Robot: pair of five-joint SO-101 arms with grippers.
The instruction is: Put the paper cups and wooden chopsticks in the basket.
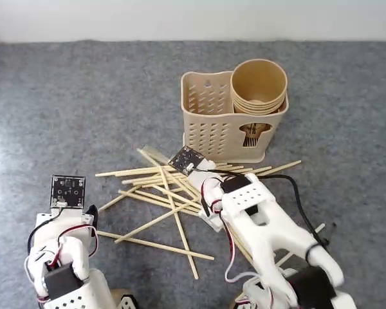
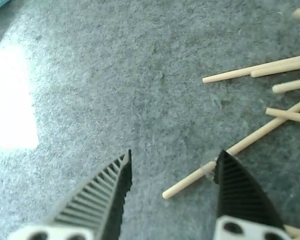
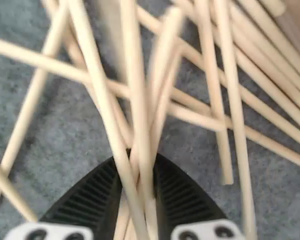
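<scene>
A beige slotted basket [image 1: 219, 132] stands at the back, with a stack of paper cups [image 1: 259, 87] in its right compartment. Many wooden chopsticks [image 1: 161, 190] lie crossed on the grey carpet in front of it. My right gripper [image 3: 136, 172] is down in the pile, shut on a couple of chopsticks [image 3: 140, 125] that run up between its fingers. My left gripper [image 2: 172, 167] hovers open low over the carpet at the pile's left edge. The end of one chopstick [image 2: 190, 181] lies just inside its right finger [image 2: 240, 192].
The left compartment of the basket [image 1: 202, 96] holds nothing I can see. A few chopsticks [image 1: 280, 168] lie against the basket's front. Bare carpet [image 1: 64, 109] stretches to the left and behind. The right arm [image 1: 270, 235] covers part of the pile.
</scene>
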